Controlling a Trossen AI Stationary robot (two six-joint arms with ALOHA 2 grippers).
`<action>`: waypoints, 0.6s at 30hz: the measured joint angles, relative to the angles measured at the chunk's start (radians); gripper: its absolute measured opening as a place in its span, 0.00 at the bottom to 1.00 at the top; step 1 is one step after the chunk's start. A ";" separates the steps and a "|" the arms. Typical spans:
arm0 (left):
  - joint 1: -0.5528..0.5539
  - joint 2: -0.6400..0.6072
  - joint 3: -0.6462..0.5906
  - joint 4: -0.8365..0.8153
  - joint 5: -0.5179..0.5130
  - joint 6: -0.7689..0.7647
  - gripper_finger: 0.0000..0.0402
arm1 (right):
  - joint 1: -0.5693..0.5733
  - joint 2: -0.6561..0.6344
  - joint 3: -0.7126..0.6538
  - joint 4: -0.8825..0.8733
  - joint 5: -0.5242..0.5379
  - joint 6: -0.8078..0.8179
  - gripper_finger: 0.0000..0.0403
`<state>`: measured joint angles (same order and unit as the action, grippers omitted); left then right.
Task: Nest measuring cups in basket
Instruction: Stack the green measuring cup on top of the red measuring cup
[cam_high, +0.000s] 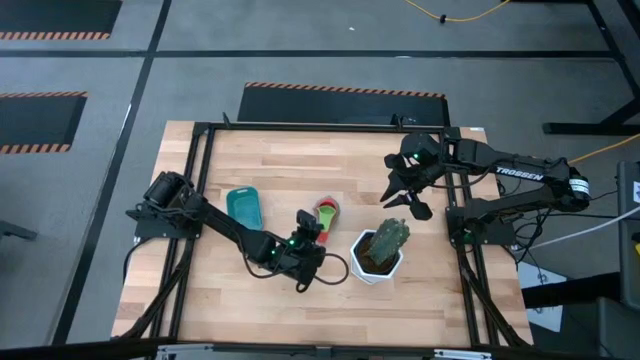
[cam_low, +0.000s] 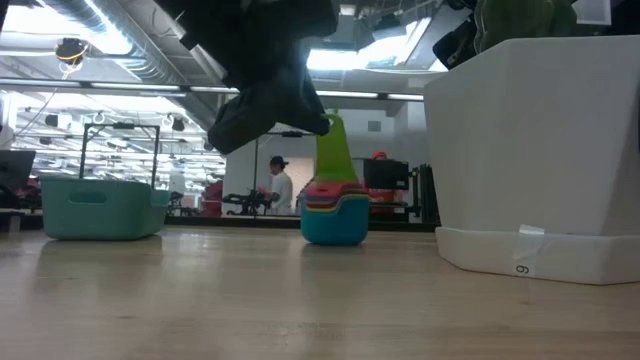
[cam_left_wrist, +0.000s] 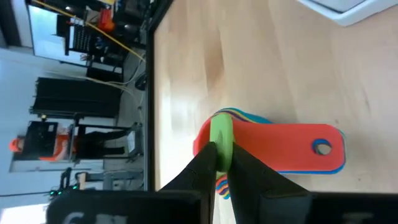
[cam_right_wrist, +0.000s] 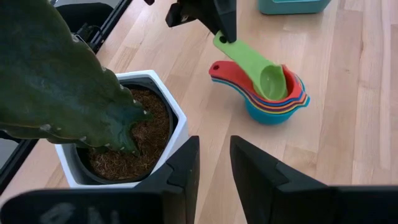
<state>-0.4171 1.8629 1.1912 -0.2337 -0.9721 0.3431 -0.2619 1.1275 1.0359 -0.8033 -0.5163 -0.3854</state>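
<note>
The measuring cups (cam_right_wrist: 273, 102) stand nested in a stack on the table between the teal basket (cam_high: 244, 207) and the white plant pot (cam_high: 378, 252). The blue cup is at the bottom and red near the top. A green cup (cam_right_wrist: 268, 78) sits on top, tilted. My left gripper (cam_high: 314, 224) is shut on its handle, just at the near side of the stack. My right gripper (cam_high: 405, 197) hangs open above the table, to the right of the stack and beyond the pot. The basket holds nothing that I can see. My left gripper pinches the free end of the green cup's handle (cam_right_wrist: 225, 46) between its two fingers (cam_left_wrist: 205, 163), coming from above and from the near side. The green bowl (cam_right_wrist: 272, 81) rests in the top of the stack. Its handle slants upward (cam_low: 335, 150).
The white hexagonal pot with a cactus (cam_right_wrist: 118, 134) stands close to the right of the stack, below my right gripper. Bare wooden table lies between the stack and the basket (cam_low: 100, 207). A person (cam_low: 278, 185) stands far off in the room.
</note>
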 joint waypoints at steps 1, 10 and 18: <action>0.000 0.000 0.000 0.000 0.004 0.000 0.07 | 0.000 0.000 0.000 0.000 0.000 0.000 0.23; 0.017 0.000 0.000 -0.001 0.047 -0.076 0.21 | 0.000 0.000 0.000 0.000 0.000 0.000 0.23; 0.026 0.000 0.000 -0.001 0.169 -0.155 0.27 | 0.000 0.000 0.000 -0.001 0.000 0.000 0.23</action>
<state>-0.3908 1.8633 1.1908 -0.2344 -0.8029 0.1883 -0.2619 1.1278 1.0359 -0.8040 -0.5159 -0.3851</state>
